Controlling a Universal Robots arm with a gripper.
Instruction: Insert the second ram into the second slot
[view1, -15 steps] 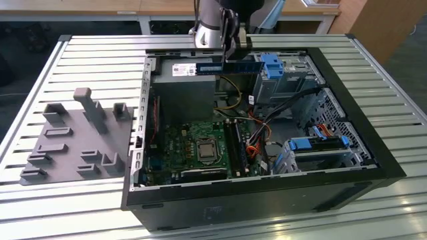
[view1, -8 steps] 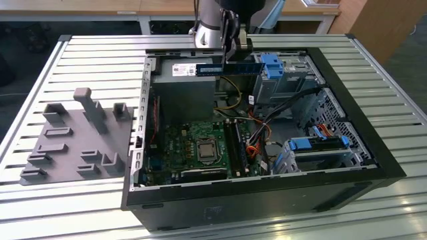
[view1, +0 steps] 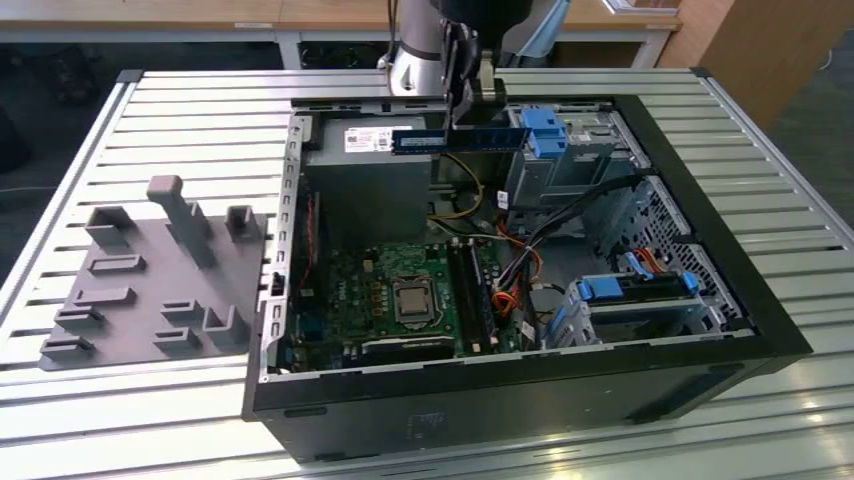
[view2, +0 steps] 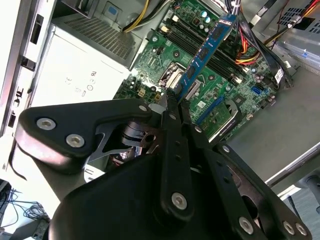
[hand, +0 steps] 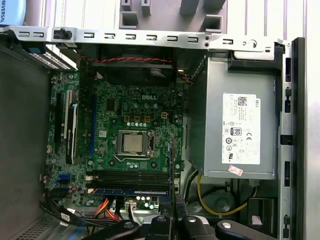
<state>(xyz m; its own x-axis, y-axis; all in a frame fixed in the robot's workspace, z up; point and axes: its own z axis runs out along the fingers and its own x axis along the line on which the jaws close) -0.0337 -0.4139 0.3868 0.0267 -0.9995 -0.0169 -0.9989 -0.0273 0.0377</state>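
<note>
My gripper hangs over the back of the open computer case, shut on the second ram, a thin blue stick with a white label held level above the power supply. In the second wrist view the ram sticks out from the fingertips over the motherboard. The dark memory slots lie beside the processor socket. One blue stick sits in the outermost slot. From the first wrist view the held ram is edge-on, well above the board.
A grey power supply fills the case's back corner at the exterior view's left. Blue drive-bay latches and orange and black cables crowd the exterior view's right side. A grey fixture plate lies on the slatted table outside the case.
</note>
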